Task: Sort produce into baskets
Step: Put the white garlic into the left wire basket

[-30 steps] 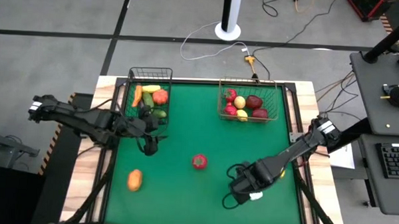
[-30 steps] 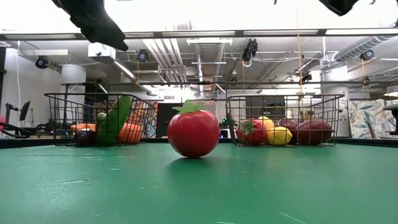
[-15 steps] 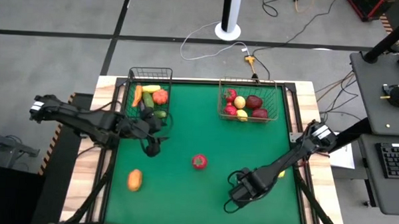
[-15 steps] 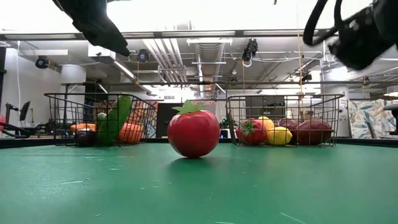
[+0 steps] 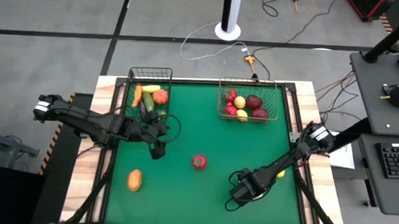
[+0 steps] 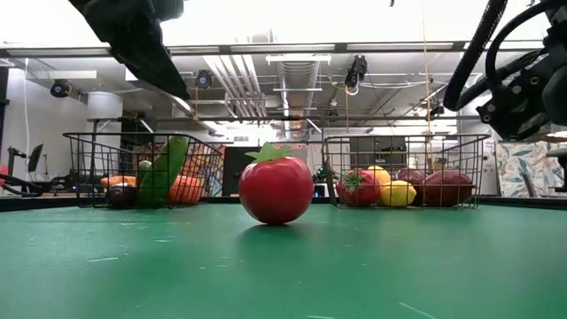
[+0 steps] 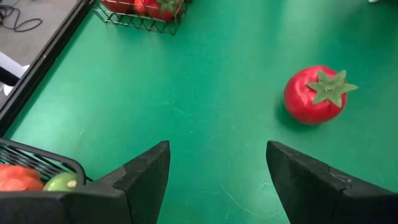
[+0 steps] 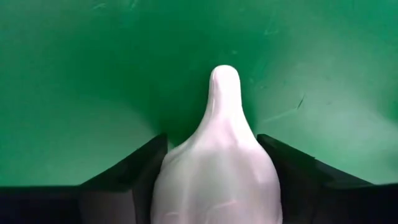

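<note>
overhead, table-level, two wrist close-ups

Green-topped table point(image 5: 203, 192), wooden edges at sides. Narrow black wire basket point(image 5: 149, 75) set at far left, wider brownish basket point(image 5: 250, 83) at far right, both filled with produce. Red tomato point(image 5: 199, 161) stood near centre. Orange vegetable point(image 5: 134, 179) laid near left front.

baskets point(image 5: 149, 74) – 2 | loose produce – tomato point(image 5: 199, 161) 1, orange piece point(image 5: 134, 179) 1, garlic point(image 8: 216, 168) 1, yellow piece 1
</note>
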